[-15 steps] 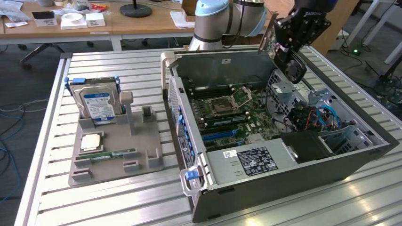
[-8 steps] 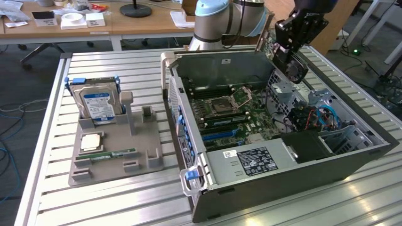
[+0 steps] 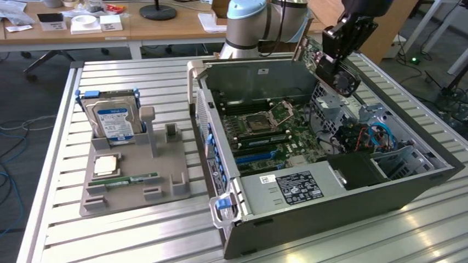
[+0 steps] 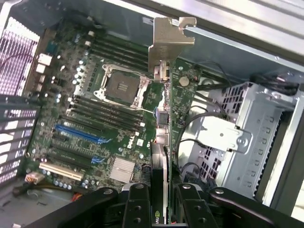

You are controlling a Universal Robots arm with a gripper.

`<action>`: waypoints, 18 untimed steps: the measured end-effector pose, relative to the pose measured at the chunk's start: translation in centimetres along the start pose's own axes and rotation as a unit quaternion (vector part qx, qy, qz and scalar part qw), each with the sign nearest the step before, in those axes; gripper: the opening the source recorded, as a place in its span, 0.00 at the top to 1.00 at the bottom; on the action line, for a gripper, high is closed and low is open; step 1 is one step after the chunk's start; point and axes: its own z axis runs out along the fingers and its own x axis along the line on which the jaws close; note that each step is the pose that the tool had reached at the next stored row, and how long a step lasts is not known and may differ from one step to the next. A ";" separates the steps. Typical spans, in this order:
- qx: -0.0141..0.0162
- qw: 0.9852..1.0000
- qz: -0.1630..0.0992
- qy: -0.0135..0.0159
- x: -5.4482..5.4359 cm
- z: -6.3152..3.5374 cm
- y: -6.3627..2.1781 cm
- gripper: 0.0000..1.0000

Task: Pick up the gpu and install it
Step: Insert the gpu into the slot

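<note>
My gripper [image 3: 341, 39] hangs over the far right corner of the open computer case [image 3: 329, 192], shut on the gpu [image 3: 332, 70]. The gpu is a dark card held tilted, above the motherboard [image 3: 270, 131] and not touching it. In the wrist view the gpu [image 4: 161, 118] is seen edge-on, its silvery bracket [image 4: 167, 38] at the far end. My gripper [image 4: 161, 202] clamps it between two black fingers [image 4: 137, 206]. Beneath lie the motherboard [image 4: 95, 109], its CPU socket [image 4: 121, 86] and a blue slot [image 4: 78, 134].
A grey parts holder [image 3: 135, 189] on the exterior view's left carries an upright blue-labelled hard drive [image 3: 113, 118], a CPU [image 3: 106, 164] and a green RAM stick [image 3: 131, 179]. The arm's base [image 3: 252, 24] stands behind the case. A metal drive cage [image 4: 256, 128] and cables flank the board.
</note>
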 end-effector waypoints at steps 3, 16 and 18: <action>0.000 1.000 -0.027 0.001 0.0 0.06 0.00 0.74; -0.002 0.990 -0.142 0.008 0.0 0.29 -0.02 0.74; -0.003 0.987 -0.160 0.009 0.0 0.33 -0.02 0.74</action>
